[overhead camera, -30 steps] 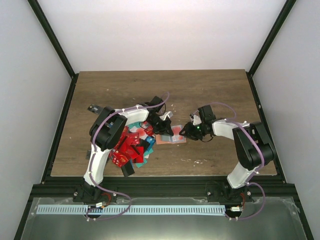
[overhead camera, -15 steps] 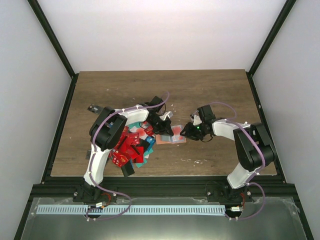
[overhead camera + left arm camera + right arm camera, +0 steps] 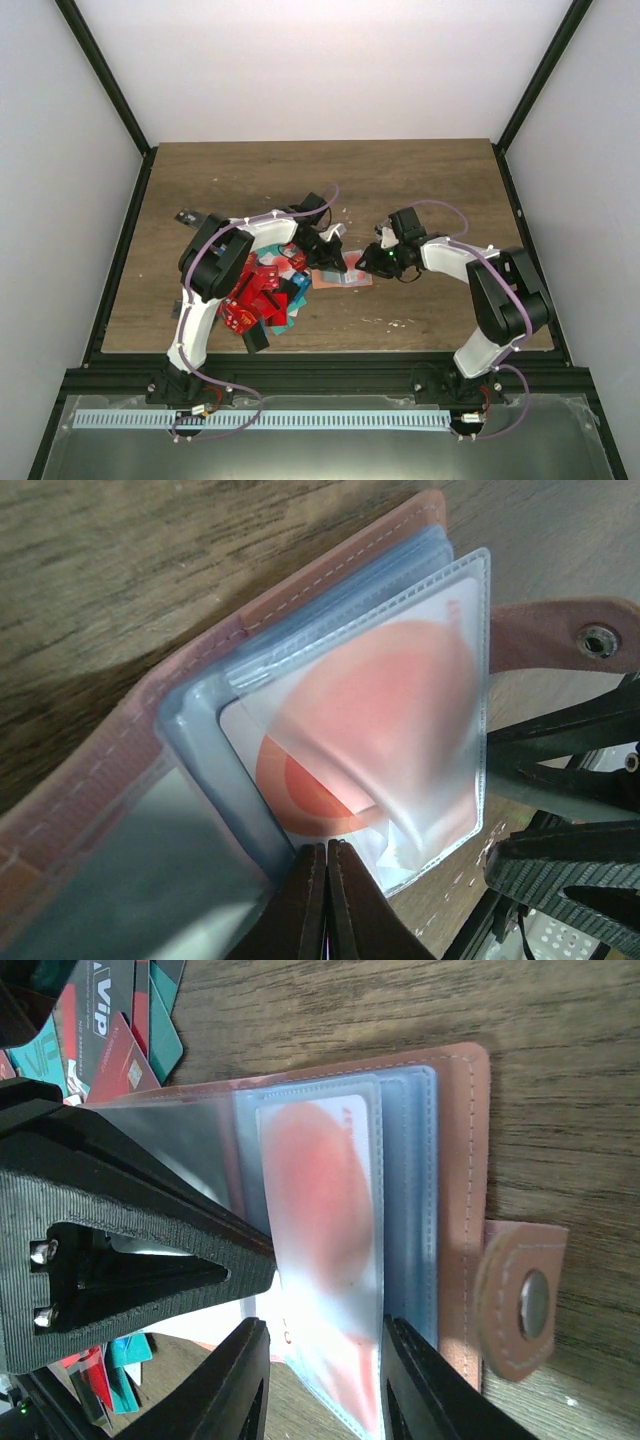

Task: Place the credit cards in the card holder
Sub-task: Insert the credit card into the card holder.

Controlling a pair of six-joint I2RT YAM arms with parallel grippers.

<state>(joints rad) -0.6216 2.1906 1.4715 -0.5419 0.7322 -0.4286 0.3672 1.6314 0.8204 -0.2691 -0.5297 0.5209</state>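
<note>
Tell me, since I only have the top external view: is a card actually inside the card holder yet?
Observer: Partly. The left wrist view shows the white card with a red spot lying under a clear sleeve of the open card holder, with the sleeve's lip curled up over it.
Operator: Is the left gripper closed?
Observer: Yes. The left gripper has its fingers pressed together at the card's edge.
Operator: And the right?
Observer: The right gripper is open, with one finger on either side of the sleeve's end.
</note>
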